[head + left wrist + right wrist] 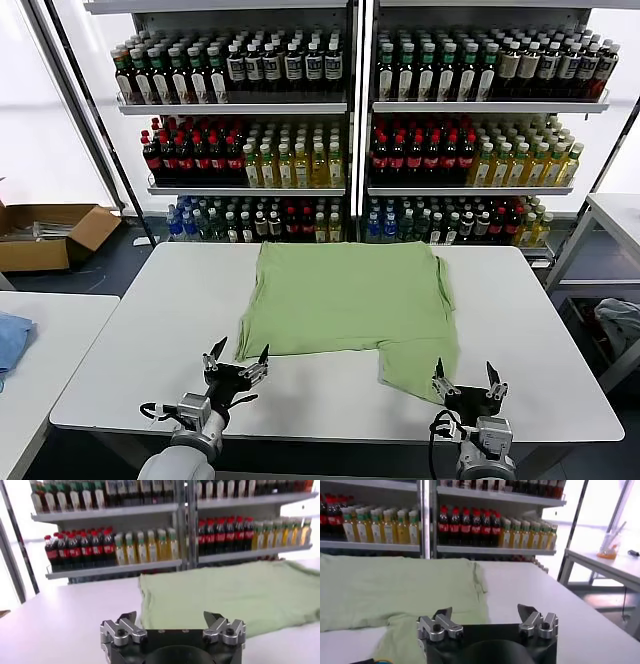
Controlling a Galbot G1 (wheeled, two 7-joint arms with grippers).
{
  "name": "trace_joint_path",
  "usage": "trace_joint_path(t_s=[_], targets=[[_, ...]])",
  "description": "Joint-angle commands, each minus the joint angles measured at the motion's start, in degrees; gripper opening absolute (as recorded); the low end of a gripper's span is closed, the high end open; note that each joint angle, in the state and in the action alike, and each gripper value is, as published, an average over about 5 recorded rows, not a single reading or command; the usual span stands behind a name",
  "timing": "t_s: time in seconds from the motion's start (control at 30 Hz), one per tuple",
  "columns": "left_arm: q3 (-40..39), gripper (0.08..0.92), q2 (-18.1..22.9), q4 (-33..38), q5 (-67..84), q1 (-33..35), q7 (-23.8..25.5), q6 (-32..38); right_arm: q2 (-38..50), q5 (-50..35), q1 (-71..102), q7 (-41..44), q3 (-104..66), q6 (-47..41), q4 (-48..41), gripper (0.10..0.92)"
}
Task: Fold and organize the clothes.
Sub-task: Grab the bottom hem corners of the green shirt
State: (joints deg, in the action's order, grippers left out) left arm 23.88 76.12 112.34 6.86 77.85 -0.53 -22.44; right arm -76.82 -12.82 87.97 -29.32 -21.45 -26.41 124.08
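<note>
Centre of the head view: shirt point(350, 300) is laid flat on the table point(140, 350), partly folded, with one flap hanging toward the lower right of the frame. No collar, buttons or print are seen from here.

Left gripper point(236, 364) is held at lower left, just off the shirt's near-left corner, jaws spread, nothing held. Right gripper point(467, 382) is held at lower right, beside the hanging flap, jaws also spread and empty.

Judged step: near edge is to be picked up for the next fold. Both corners should be pinched at the same depth, top layer only where doubled, then lifted level so the hem is kept straight. The loose flap should be squared first, or the fold is likely skewed.

No writing can be read; bottle labels on the shelves point(350, 105) are too small.
</note>
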Motion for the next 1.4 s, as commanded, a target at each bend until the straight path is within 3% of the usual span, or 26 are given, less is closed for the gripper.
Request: trace_joint_path(t_s=[0.03, 1.2, 1.4], targets=[[-0.4, 0.823, -1.9, -4.3, 1.2, -3.6, 0.3, -3.5, -2.3, -0.7, -0.7, -2.1, 0.6, -1.7, -1.2, 0.823], [-1.3, 0.823, -1.8, -7.1, 1.6, -5.0, 0.1, -3.3, -4.7, -0.1, -2.6, -2.2, 2.6, -1.8, -6.7, 0.822], [-1.2, 0.797, -1.7, -7.6, 2.9, -4.5, 0.2, -3.7, -4.4, -0.3, -1.9, -2.0, 2.9, -1.3, -7.1, 0.736]])
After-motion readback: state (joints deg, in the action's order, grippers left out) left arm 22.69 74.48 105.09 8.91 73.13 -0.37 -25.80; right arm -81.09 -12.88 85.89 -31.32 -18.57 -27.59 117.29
